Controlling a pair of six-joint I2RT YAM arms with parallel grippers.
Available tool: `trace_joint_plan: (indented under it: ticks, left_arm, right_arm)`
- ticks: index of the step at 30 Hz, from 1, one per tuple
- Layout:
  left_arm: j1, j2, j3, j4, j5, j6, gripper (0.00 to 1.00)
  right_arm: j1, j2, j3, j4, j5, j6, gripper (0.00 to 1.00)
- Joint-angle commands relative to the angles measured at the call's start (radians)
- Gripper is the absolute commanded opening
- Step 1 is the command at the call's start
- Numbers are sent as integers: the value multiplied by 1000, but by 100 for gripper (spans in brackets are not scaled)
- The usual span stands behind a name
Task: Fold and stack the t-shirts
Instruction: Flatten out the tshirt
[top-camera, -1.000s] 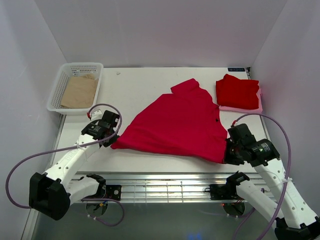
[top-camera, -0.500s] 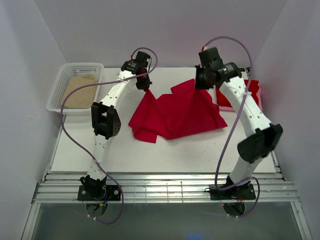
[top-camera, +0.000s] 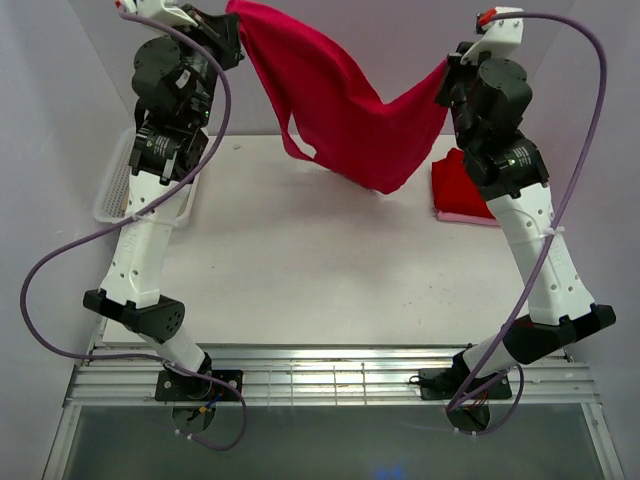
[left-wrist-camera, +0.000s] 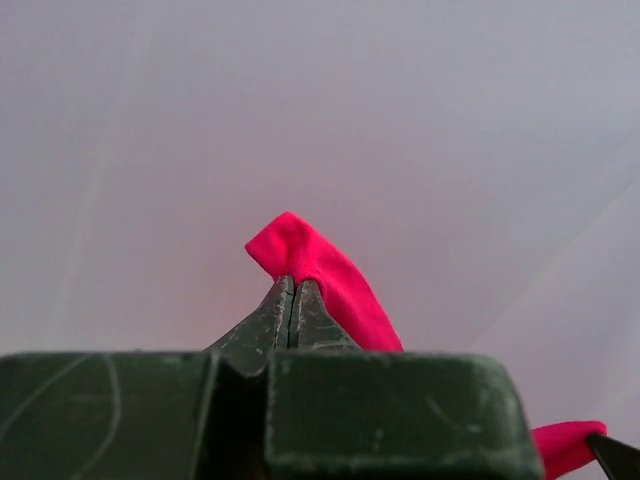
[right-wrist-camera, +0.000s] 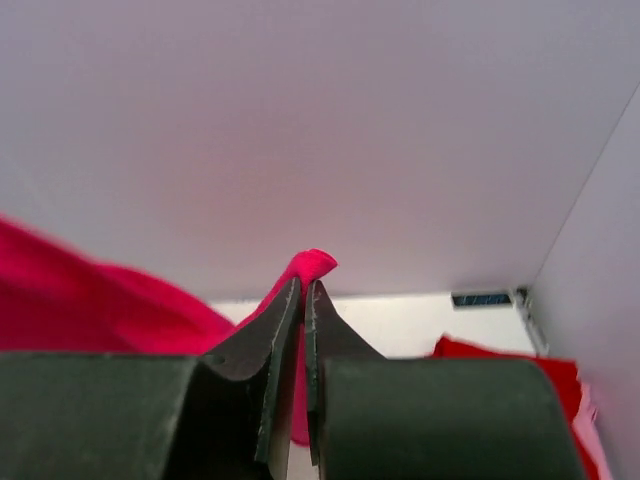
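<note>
Both arms stand tall, reaching well above the table (top-camera: 300, 280). The left gripper (top-camera: 234, 18) is clamped on one edge of a red t-shirt (top-camera: 345, 110): jaws pressed together w/ a small fold of cloth pinched btwn the tips, and the left wrist cam shows that fold poking out just past them. The right gripper (top-camera: 447, 78) is clamped on the opposite edge the same way, jaws together on a nub of red cloth, as the right wrist cam shows. The held t-shirt hangs in the air btwn the two grippers, slung like a hammock. It sags in the middle, w/ its lowest point right of centre over the far part of the table, and in the top cam it looks clear of the surface. A loose flap dangles lower on its left side. A 2nd shirt, the folded t-shirt (top-camera: 456, 185), lies at the far right of the table, partly hidden by the right arm. It rests on a pale pink piece (top-camera: 468, 216) whose edge peeks out along the near side. A white basket (top-camera: 110, 195) sits at the far left, mostly behind the left arm
</note>
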Motion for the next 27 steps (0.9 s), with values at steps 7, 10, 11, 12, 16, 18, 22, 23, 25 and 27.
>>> trace_joint_plan:
  ticks: [7, 10, 11, 12, 16, 18, 22, 23, 25, 27]
  left_arm:
    - [5, 35, 45, 97, 98, 54, 0]
    - [5, 21, 43, 69, 89, 91, 0]
    - [5, 14, 38, 54, 79, 103, 0]
    - [5, -11, 22, 48, 66, 121, 0]
    - [5, -112, -78, 54, -60, 187, 0]
    - [5, -159, -121, 54, -132, 238, 0]
    - [5, -216, -162, 12, -126, 270, 0]
    - [5, -229, -175, -1, -112, 266, 0]
    - [5, -281, -213, -24, -42, 237, 0]
    - [5, -328, -309, -25, 30, 212, 0]
  right_arm:
    - [2, 45, 187, 171, 54, -225, 8]
    - [2, 17, 187, 163, 57, -231, 8]
    - [2, 0, 188, 157, 57, -231, 8]
    - [2, -9, 188, 156, 61, -231, 8]
    - [2, -84, 169, 209, 89, -248, 9]
    - [2, -121, 161, 249, 110, -286, 10]
    - [2, -147, 184, 255, 143, -350, 10]
    - [2, -152, 182, 251, 149, -356, 10]
    - [2, -176, 173, 220, 143, -346, 11]
    - [2, -208, 126, 202, 101, -317, 15]
